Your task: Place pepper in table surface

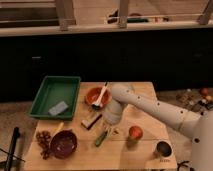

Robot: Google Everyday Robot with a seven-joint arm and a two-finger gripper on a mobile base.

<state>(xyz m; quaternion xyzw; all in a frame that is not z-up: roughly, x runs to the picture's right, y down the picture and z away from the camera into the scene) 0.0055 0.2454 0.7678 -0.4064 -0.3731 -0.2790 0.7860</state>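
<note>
Your gripper sits low over the middle of the surface, approx halfway between the left and right edges; the wrist blocks the jaws, so you can't tell if they're apart or together. The pepper lies on the planks just below the gripper, toward the front edge, slim and slightly tilted; whether anything grips it can't be told from here.

Judgement: this is the release step, nearly done. Do it well: make sure the pepper rests flat on the wood before letting go; lift straight up w/o sideways drag, or it'll roll. Watch the neighbours: the dark block sits just left of the gripper; the orange fruit is near on the right; the orange bowl w/ spoon is behind, toward the back edge; the green tray at the back-left corner is well apart.
</note>
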